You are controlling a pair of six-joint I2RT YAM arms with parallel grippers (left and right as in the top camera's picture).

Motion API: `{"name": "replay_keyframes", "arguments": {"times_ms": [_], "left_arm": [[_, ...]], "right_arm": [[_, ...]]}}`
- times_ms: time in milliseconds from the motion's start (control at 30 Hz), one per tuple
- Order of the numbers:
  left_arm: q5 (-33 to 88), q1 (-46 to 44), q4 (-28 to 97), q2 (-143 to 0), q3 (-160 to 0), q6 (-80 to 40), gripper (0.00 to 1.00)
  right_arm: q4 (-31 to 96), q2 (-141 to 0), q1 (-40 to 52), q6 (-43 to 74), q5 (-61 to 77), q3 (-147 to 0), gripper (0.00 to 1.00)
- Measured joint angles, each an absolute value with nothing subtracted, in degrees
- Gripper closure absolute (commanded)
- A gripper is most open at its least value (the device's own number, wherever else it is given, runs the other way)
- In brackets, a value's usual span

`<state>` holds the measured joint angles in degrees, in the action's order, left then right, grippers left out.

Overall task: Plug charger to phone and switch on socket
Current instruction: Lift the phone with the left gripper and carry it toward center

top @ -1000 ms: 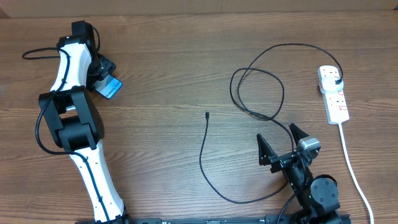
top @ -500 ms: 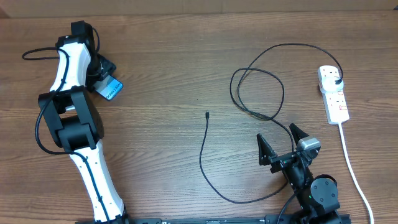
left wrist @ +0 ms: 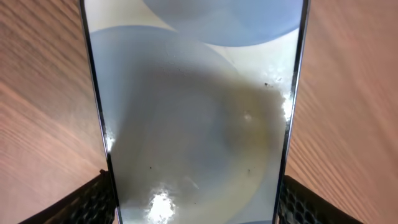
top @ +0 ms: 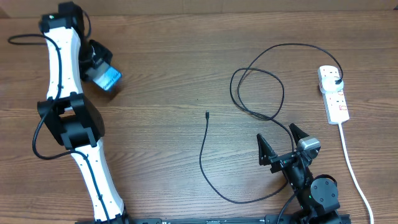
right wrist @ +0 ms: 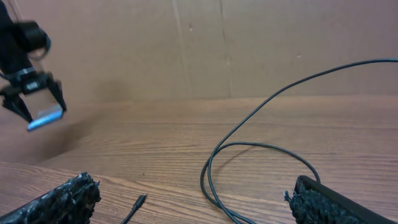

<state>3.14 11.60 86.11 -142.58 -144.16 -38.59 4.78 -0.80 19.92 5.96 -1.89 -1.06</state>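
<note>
My left gripper (top: 99, 70) is shut on the phone (top: 107, 78), a slim slab with a blue screen, held above the table at the far left. In the left wrist view the phone (left wrist: 196, 118) fills the frame between both fingers. It shows small in the right wrist view (right wrist: 46, 117). The black charger cable (top: 249, 106) loops across the table middle, its connector tip (top: 206, 114) lying free, its plug in the white socket strip (top: 334, 96) at the right. My right gripper (top: 281, 143) is open and empty near the front edge, with the tip (right wrist: 138, 202) between its fingers' view.
The strip's thick white lead (top: 354, 171) runs down the right side to the front edge. A cardboard wall (right wrist: 199, 50) stands behind the table. The cable loop (right wrist: 261, 168) lies in front of my right gripper.
My left gripper has lifted the phone almost straight up at the table's far left. The right arm and cable have not moved.
</note>
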Motion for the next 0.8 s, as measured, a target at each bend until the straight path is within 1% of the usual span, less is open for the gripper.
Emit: {"name": "replay_keyframes", "arguments": {"times_ms": [167, 233, 367, 600, 700, 800], "left_arm": [[9.0, 9.5, 91.9, -142.6, -150.8, -37.5, 0.89], [10.7, 7.2, 93.4, -142.6, -151.8, -37.3, 0.96], [12.3, 0.6, 95.5, -142.6, -151.9, -37.1, 0.96], [15.8, -11.5, 94.6, -142.6, -151.9, -37.1, 0.96], [19.9, -13.0, 95.8, -142.6, -151.9, -37.1, 0.96], [22.9, -12.4, 96.7, -142.6, -151.9, -37.1, 0.96]], "right_arm": [[4.8, -0.8, 19.9, 6.0, -1.9, -1.1, 0.0], [4.8, -0.8, 19.9, 6.0, -1.9, -1.1, 0.0], [4.8, -0.8, 19.9, 6.0, -1.9, -1.1, 0.0], [4.8, -0.8, 19.9, 6.0, -1.9, -1.1, 0.0], [4.8, -0.8, 19.9, 6.0, -1.9, -1.1, 0.0], [4.8, -0.8, 19.9, 6.0, -1.9, -1.1, 0.0]]}}
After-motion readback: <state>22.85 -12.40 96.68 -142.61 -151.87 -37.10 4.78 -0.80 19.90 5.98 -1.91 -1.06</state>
